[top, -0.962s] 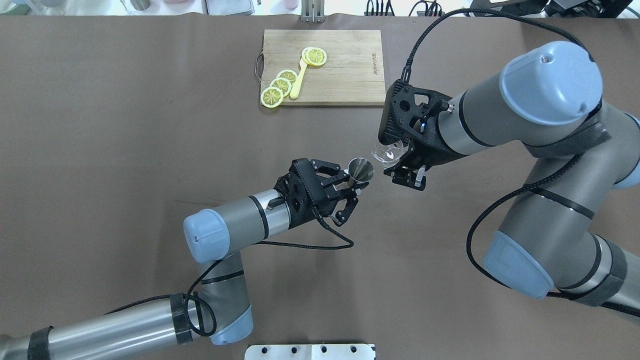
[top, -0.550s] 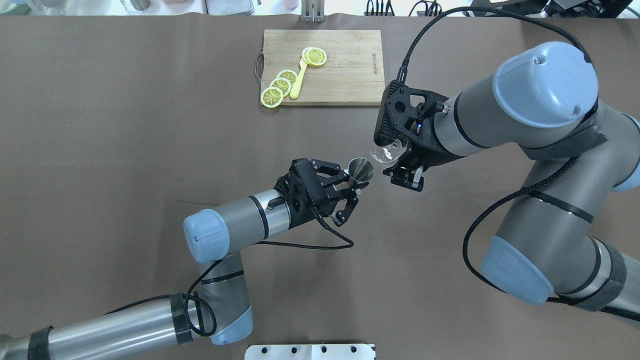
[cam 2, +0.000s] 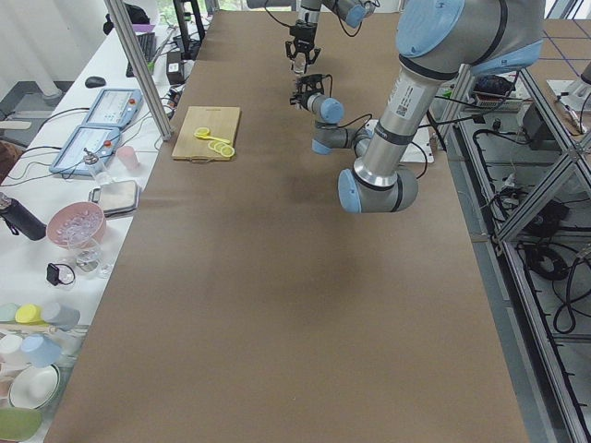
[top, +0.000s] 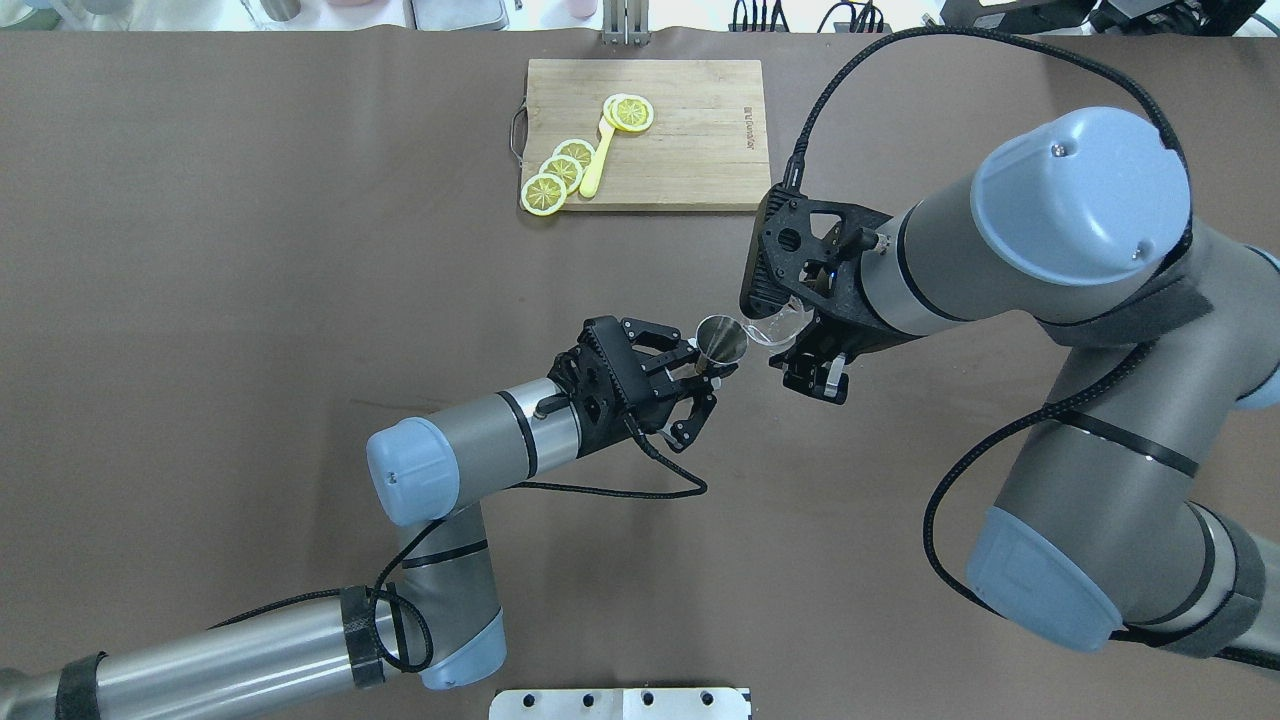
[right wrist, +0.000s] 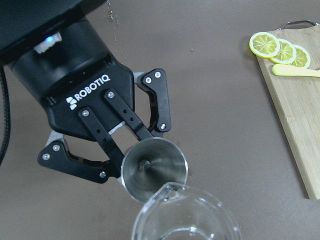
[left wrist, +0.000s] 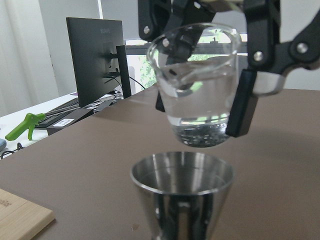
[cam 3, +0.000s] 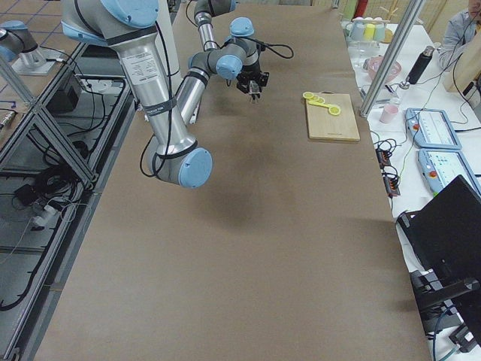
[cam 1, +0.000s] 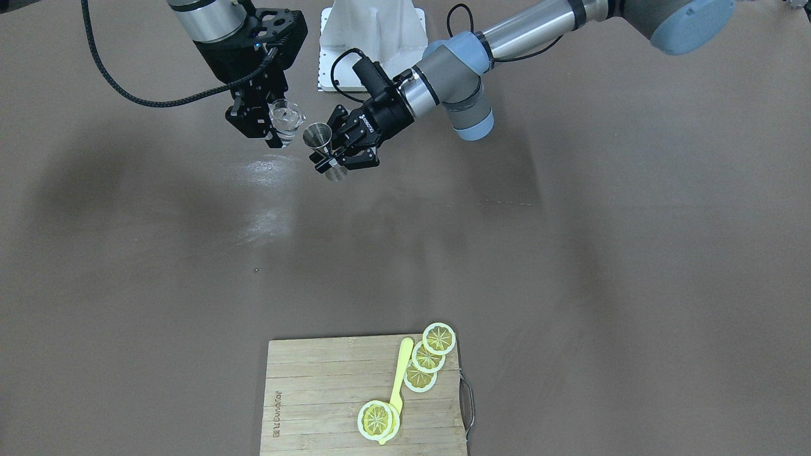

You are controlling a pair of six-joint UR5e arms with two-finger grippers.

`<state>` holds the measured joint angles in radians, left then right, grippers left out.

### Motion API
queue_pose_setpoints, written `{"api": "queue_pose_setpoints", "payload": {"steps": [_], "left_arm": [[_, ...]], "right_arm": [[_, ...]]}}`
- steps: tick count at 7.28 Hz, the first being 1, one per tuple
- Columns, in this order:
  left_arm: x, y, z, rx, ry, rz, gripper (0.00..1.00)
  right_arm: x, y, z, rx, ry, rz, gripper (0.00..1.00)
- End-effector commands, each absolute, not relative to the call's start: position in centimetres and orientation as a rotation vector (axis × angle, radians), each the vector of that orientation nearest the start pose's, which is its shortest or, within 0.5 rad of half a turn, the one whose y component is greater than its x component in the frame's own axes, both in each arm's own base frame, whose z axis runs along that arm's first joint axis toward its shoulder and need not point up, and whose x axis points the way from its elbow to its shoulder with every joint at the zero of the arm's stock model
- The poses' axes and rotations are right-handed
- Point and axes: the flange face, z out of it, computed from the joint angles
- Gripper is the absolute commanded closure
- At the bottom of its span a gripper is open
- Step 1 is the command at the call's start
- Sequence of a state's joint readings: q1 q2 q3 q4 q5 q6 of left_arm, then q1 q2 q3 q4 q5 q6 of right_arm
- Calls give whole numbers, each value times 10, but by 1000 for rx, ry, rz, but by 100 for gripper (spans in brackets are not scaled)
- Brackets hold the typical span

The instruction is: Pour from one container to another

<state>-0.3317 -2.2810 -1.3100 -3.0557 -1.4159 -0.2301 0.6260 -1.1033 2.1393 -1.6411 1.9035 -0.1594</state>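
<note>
My right gripper [top: 792,338] is shut on the clear glass cup [top: 776,326], which holds a little clear liquid [left wrist: 200,132]. The cup [cam 1: 285,118] hangs just above and beside the steel jigger [top: 722,337], with its pouring lip [right wrist: 167,189] over the jigger's rim [right wrist: 152,167]. My left gripper [top: 714,372] is shut on the jigger's narrow waist and holds it upright off the table. The left wrist view has the cup [left wrist: 197,90] directly over the jigger's open mouth [left wrist: 182,175], the right fingers [left wrist: 245,100] on both its sides.
A wooden cutting board [top: 690,150] with lemon slices [top: 560,170] and a yellow utensil [top: 597,160] lies at the far middle of the table. A white base plate [top: 620,703] sits at the near edge. Brown table surface [top: 250,300] surrounds the arms.
My right gripper has carried the cup toward the near edge, closer to the jigger, until its lip reaches the jigger's rim. The left arm and jigger have stayed still.
</note>
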Motion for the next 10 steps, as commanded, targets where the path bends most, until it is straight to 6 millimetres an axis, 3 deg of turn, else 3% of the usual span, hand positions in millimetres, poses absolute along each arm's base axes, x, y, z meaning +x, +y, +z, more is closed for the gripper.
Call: {"api": "queue_pose_setpoints", "payload": {"steps": [1, 3, 8, 10], "left_arm": [[601, -364, 186, 1527, 1238, 521, 100], [601, -364, 186, 1527, 1238, 521, 100], [601, -364, 185, 1527, 1238, 521, 100], [601, -364, 184, 1529, 1240, 520, 100]], "right_arm": [[-369, -382, 179, 792, -638, -1190, 100], [-373, -383, 181, 758, -602, -1228, 100], [-397, -403, 158, 710, -515, -1223, 100], [-396, -403, 153, 673, -456, -1234, 100]]}}
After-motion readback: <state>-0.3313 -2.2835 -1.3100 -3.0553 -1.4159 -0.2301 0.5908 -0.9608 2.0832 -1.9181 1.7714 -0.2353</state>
